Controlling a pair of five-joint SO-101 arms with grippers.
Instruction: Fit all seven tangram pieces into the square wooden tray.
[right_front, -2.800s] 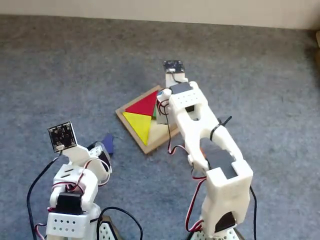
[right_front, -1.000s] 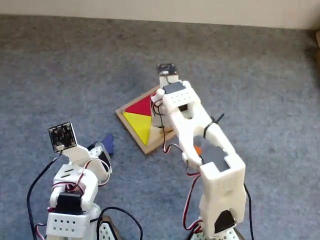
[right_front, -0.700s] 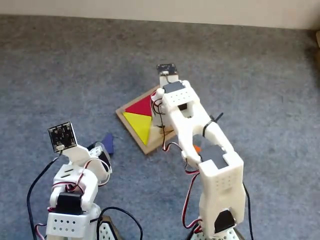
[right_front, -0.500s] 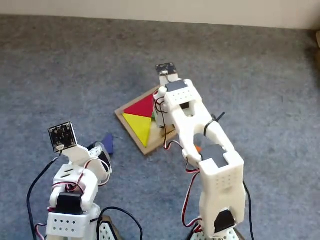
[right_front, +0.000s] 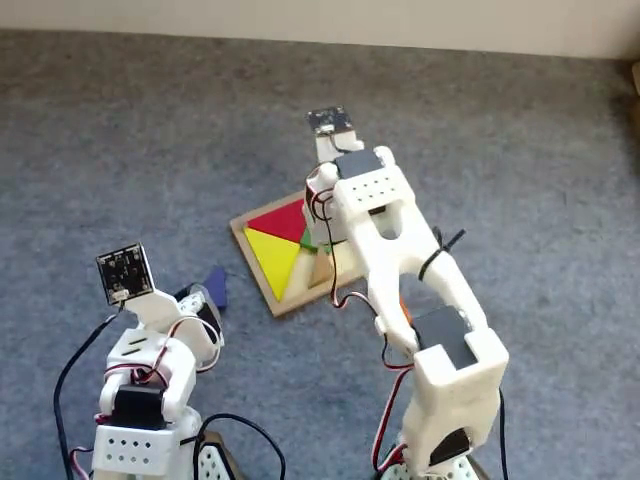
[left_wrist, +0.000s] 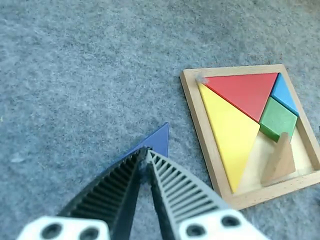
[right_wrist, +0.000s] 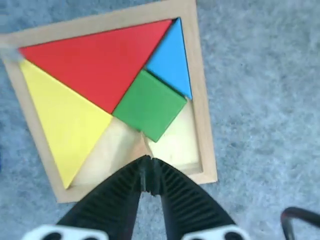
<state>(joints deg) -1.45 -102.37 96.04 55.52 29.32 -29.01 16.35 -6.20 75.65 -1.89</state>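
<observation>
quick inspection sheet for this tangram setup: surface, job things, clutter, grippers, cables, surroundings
surface: grey carpet
job's things: wooden tray holds red triangle, yellow triangle, light blue triangle and green square; plain wood triangle sits tilted in the gap; dark blue triangle lies on the carpet outside
clutter: nothing seen
grippers: left gripper shut, tips at the dark blue triangle; right gripper shut over the plain wood triangle, grip unclear
cables: black cable loops by the left arm; wires hang off the right arm
surroundings: pale wall
</observation>
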